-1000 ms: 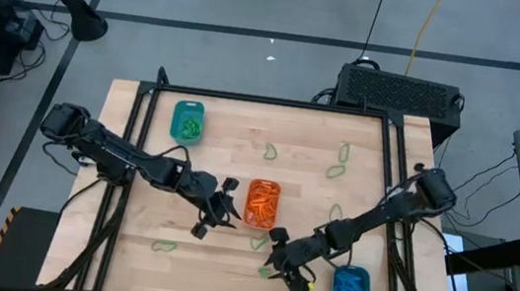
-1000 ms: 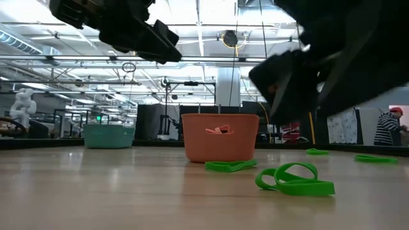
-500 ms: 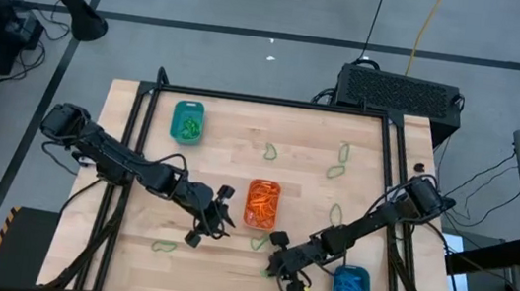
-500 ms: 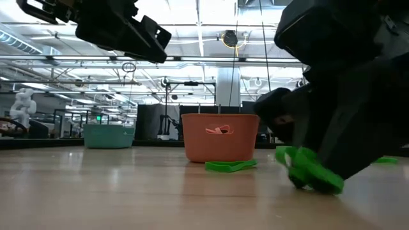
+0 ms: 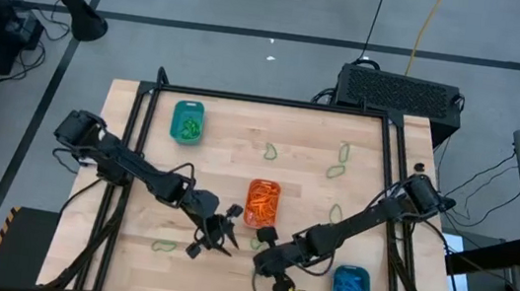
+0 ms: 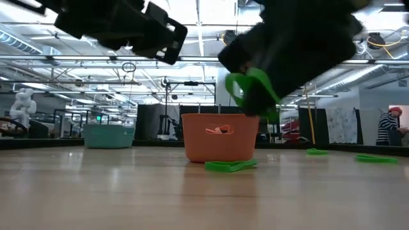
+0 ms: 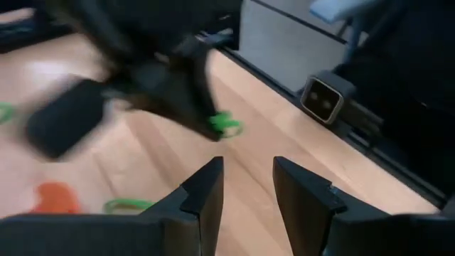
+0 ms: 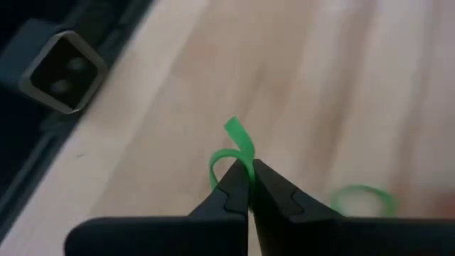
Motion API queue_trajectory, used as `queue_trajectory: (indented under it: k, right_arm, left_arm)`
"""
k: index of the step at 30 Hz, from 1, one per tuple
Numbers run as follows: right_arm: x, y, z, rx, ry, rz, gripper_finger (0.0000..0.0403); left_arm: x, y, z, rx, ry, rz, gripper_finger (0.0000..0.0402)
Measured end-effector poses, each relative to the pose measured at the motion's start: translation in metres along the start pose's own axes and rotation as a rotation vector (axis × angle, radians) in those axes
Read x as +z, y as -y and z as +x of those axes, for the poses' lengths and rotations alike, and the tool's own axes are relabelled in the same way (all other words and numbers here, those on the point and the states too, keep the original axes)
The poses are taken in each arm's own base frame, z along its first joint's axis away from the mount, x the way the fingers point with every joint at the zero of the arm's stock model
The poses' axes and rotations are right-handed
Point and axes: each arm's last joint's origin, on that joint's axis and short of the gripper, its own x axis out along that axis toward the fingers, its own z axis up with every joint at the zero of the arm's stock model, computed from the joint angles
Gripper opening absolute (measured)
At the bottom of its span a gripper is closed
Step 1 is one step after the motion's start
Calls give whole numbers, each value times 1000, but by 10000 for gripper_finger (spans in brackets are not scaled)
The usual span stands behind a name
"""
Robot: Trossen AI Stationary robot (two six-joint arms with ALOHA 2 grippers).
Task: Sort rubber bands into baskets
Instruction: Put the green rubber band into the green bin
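Right gripper [image 8: 250,174] is pinched tight on a green rubber band [image 8: 231,153], lifted off the bench [image 5: 218,165] for carrying to the far-left teal basket [image 5: 187,122]. Left gripper [image 7: 245,181] hovers half open, empty.

Right gripper [image 8: 250,181] pinched, left gripper [image 7: 247,186] parted.

No text, label, brand, number or sign can be read on anything in these views.
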Motion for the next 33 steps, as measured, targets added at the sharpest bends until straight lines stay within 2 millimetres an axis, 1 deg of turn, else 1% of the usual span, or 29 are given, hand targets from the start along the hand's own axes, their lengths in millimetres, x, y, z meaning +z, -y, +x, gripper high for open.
queue_trajectory:
  k: [2, 4, 8, 10, 12, 24, 33]
  right_arm:
    - [9, 4, -5, -46, -27, 28, 2]
    - [18, 7, -11, -99, -45, 56, 1]
    - [29, 15, -19, -236, -43, 116, 1]
    - [32, 18, -20, -257, -26, 132, 1]
    - [32, 20, -20, -263, -26, 140, 1]
    - [30, 36, -21, -299, -48, 220, 0]
    - [30, 39, -21, -304, -49, 225, 0]
  left_arm:
    - [-3, 2, 6, -13, 6, 7, 130]
    - [-4, 2, 10, 5, 13, -38, 130]
    - [-5, -5, 14, 168, 47, -226, 130]
    - [-6, -9, 13, 252, 44, -266, 130]
    - [-7, -11, 12, 291, 34, -275, 130]
    - [-13, -10, 12, 277, -21, -287, 130]
    - [-13, -10, 12, 298, -28, -288, 130]
